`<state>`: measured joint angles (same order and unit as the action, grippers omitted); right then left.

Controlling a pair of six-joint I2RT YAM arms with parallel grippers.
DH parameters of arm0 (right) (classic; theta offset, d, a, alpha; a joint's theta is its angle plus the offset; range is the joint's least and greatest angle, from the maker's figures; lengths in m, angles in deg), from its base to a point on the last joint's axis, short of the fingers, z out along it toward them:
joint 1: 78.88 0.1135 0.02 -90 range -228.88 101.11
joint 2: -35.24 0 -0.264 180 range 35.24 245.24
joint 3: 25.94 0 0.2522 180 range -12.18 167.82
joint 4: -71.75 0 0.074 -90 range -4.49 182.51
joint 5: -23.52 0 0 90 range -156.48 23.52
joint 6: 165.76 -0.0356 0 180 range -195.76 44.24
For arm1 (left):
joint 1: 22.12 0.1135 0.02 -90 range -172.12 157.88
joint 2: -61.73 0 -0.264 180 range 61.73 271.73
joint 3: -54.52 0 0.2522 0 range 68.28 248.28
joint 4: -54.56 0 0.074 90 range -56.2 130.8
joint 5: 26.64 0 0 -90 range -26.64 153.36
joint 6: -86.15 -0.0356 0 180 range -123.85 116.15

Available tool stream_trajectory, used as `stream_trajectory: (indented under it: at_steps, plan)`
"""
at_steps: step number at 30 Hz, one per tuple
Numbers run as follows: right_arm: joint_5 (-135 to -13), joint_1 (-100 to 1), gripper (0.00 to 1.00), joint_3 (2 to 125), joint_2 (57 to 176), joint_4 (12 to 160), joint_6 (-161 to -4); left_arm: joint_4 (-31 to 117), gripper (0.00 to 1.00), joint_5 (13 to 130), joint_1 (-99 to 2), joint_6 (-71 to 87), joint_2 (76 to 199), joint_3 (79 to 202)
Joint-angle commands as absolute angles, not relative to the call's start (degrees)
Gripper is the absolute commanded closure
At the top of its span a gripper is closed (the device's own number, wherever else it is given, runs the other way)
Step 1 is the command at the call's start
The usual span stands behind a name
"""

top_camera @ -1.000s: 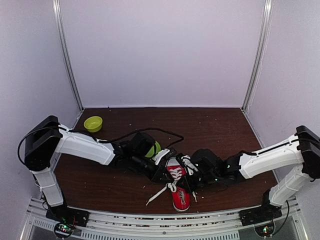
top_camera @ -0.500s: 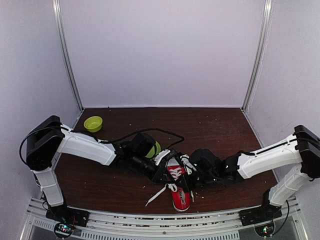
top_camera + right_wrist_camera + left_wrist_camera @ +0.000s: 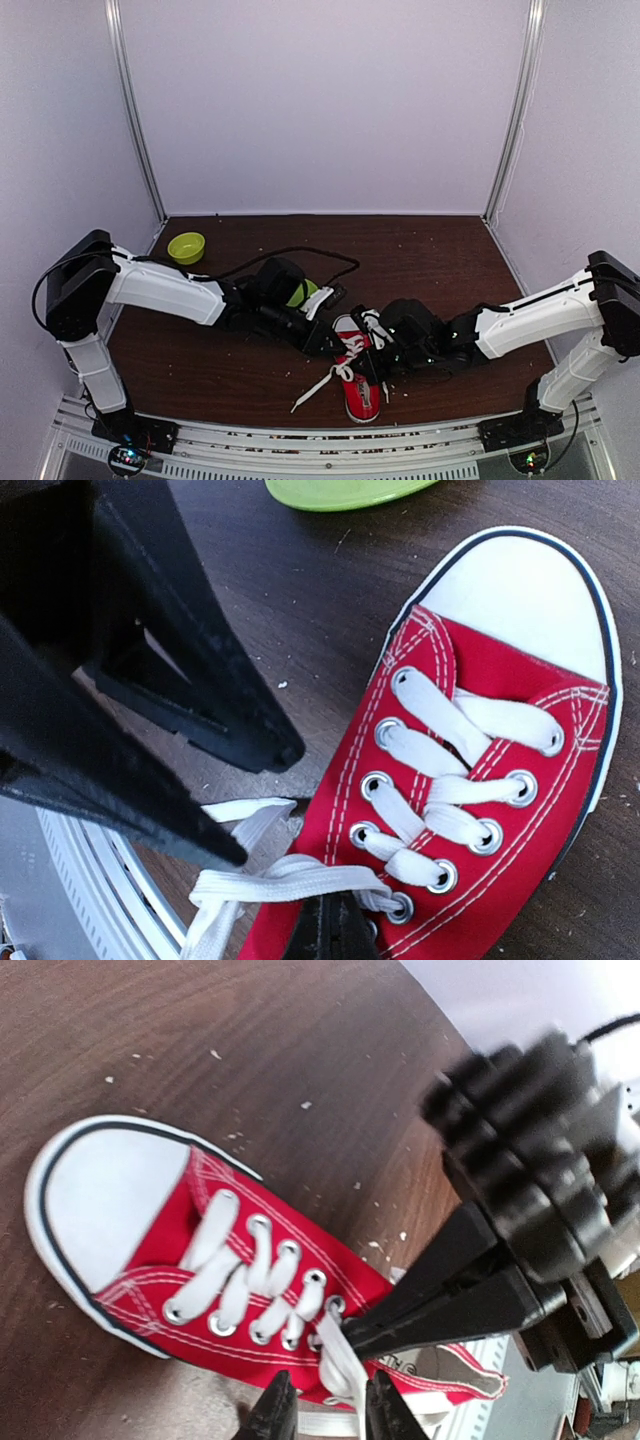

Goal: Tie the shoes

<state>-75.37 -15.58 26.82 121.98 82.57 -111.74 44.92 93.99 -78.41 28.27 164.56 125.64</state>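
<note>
Dark brown wood worktop, pale crumbs scattered all over it. A small lime green bowl sits way out at 10 o'clock, near the back-left corner. A second lime green thing, half hidden, is nearer the middle.

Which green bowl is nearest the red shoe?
The green bowl half hidden by the left arm, beside the shoe; the other bowl sits far left.
</note>
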Motion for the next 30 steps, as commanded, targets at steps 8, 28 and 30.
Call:
stream_trajectory:
  at_steps: [8, 28, 30]
  plan:
    - [-73.86, -15.33, 1.00, 25.66, 121.26, 81.79, -111.79, 42.21, 0.78, 97.33, -77.31, 28.74, 168.14, 128.18]
    - [-73.95, -15.34, 1.00, 25.55, 121.29, 81.63, -111.71, 42.72, 0.80, 103.18, -78.06, 27.87, 171.35, 130.46]
    - [-73.97, -15.34, 1.00, 25.56, 121.36, 81.70, -111.69, 43.09, 0.80, 103.54, -78.19, 27.95, 171.62, 130.51]
